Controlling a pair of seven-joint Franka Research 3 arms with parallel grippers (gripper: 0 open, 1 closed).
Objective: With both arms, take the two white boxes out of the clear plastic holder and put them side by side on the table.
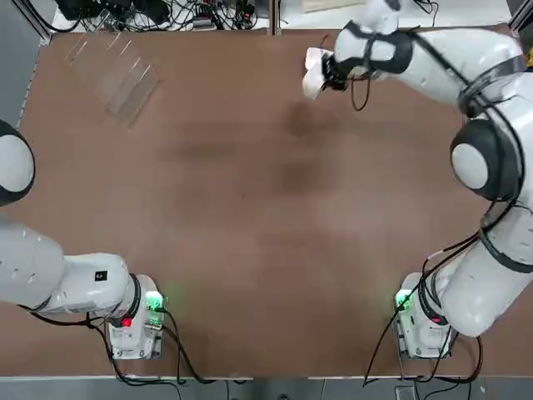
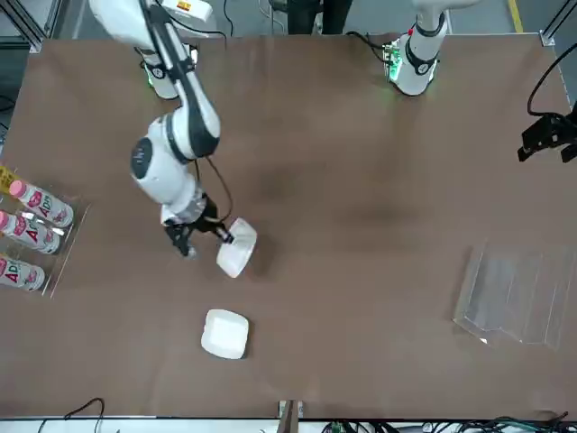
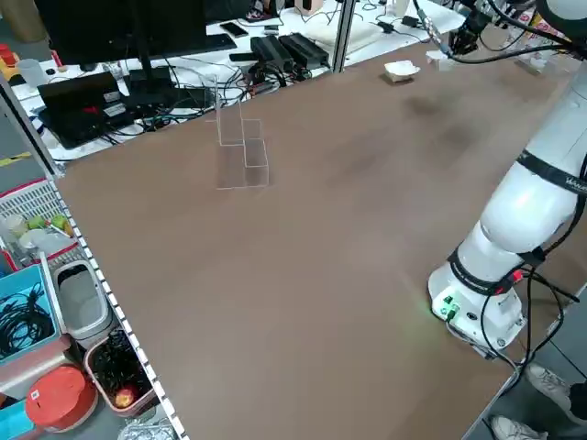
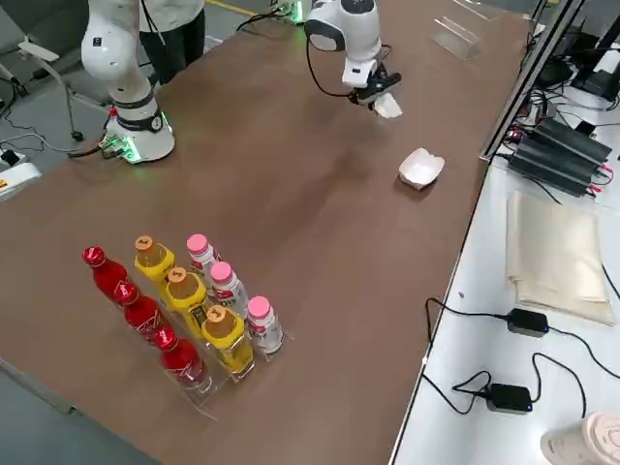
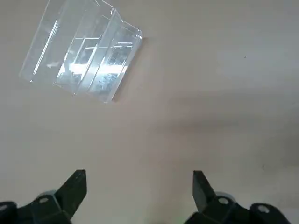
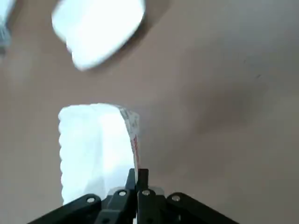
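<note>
Pinching a thin edge of one white box (image 2: 237, 249), the right gripper (image 2: 222, 234) has its jaws fully closed and carries it tilted above the far right of the counter (image 2: 361, 225). Held only by a flap, the box looks light and papery, likely to swing or slip; a grip across its body would be surer. The second white box (image 2: 224, 333) lies flat just beyond, near the far edge. The left gripper (image 5: 139, 186) hangs parked with jaws wide, off to the side of the empty clear holder (image 1: 117, 71) at far left. Bottles (image 4: 184, 310) stand well apart; nothing blocks the way.
</note>
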